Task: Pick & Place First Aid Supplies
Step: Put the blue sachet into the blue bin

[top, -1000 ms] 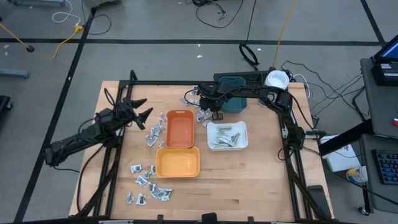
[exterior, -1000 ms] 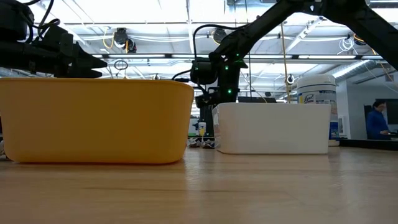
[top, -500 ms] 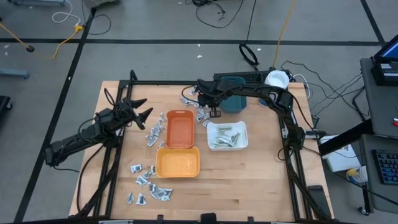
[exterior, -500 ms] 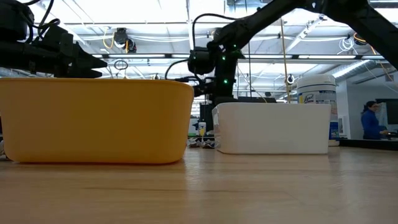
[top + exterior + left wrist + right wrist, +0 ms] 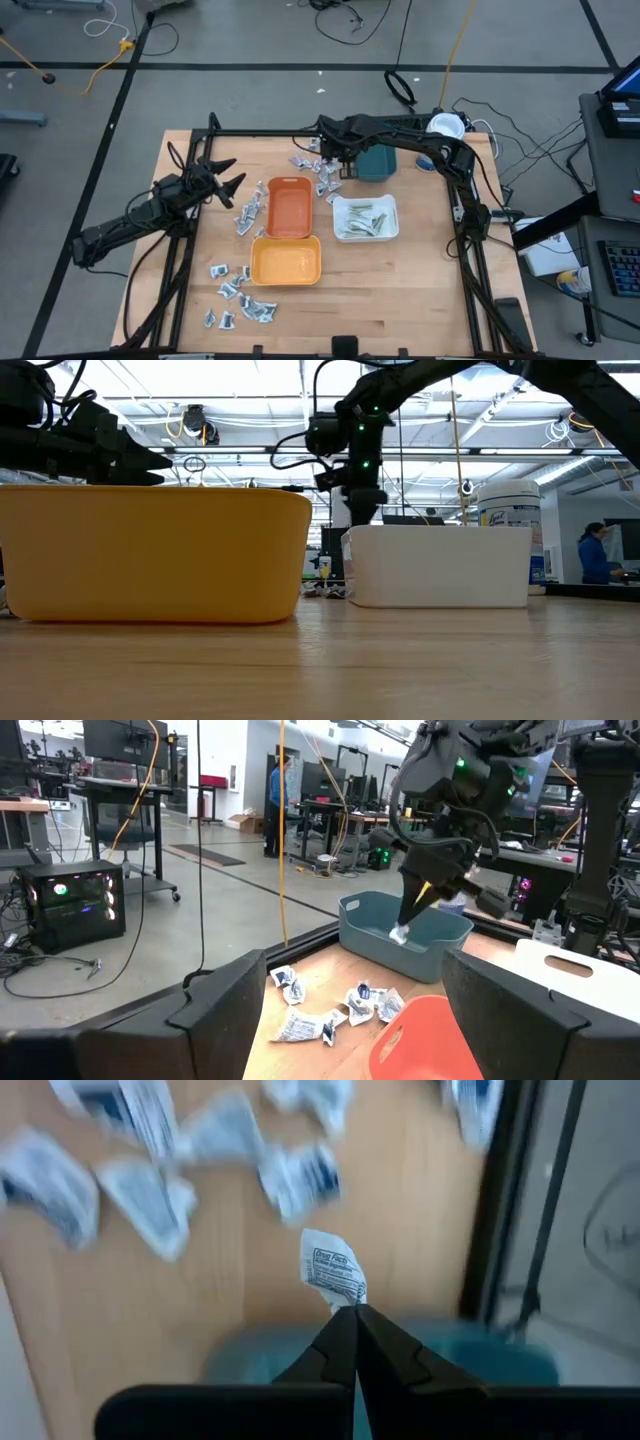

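Right hand point(image 5: 353, 1312), upper centre: we hold one sachet point(image 5: 333, 1272) pinched by its edge, hanging beside the teal tray point(image 5: 377, 162). Left hand point(image 5: 222, 175), mid-left: wide, empty, parked beside loose packets point(image 5: 246, 213).

Grey floor point(image 5: 250, 95) is stretching around the wooden desk point(image 5: 400, 290), black tape lines crossing it and cables point(image 5: 345, 20) trailing. Ceiling lights point(image 5: 300, 380) are glaring overhead. A person point(image 5: 598, 555) is standing by far workbenches.
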{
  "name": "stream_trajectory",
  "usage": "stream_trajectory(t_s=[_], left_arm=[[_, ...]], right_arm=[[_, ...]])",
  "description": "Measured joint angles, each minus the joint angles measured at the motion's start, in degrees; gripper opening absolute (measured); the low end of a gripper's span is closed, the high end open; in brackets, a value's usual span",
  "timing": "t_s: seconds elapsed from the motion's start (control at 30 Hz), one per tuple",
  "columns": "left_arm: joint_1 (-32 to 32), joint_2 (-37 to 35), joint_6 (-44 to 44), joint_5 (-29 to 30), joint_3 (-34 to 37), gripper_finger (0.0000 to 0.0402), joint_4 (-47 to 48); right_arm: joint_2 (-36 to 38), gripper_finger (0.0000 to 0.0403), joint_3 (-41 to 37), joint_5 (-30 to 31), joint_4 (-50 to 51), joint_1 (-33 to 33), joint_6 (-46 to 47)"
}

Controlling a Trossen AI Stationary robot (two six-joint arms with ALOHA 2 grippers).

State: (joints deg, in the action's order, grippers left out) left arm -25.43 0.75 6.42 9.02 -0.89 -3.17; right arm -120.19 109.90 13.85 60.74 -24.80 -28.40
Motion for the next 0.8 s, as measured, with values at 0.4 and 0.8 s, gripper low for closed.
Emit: stream_trajectory(t_s=[0.4, 0.8], left_arm=[[0.02, 0.01, 0.00, 0.00, 0.00, 0.0308, 0.01], [0.00, 0.00, 0.00, 0.00, 0.00, 0.0308, -0.01]], right_arm=[[5.61, 0.0000, -1.39, 4.19, 3.57, -4.89, 0.91], [12.58, 0.0000, -20.32, 3.98, -5.24, -8.26, -2.82]])
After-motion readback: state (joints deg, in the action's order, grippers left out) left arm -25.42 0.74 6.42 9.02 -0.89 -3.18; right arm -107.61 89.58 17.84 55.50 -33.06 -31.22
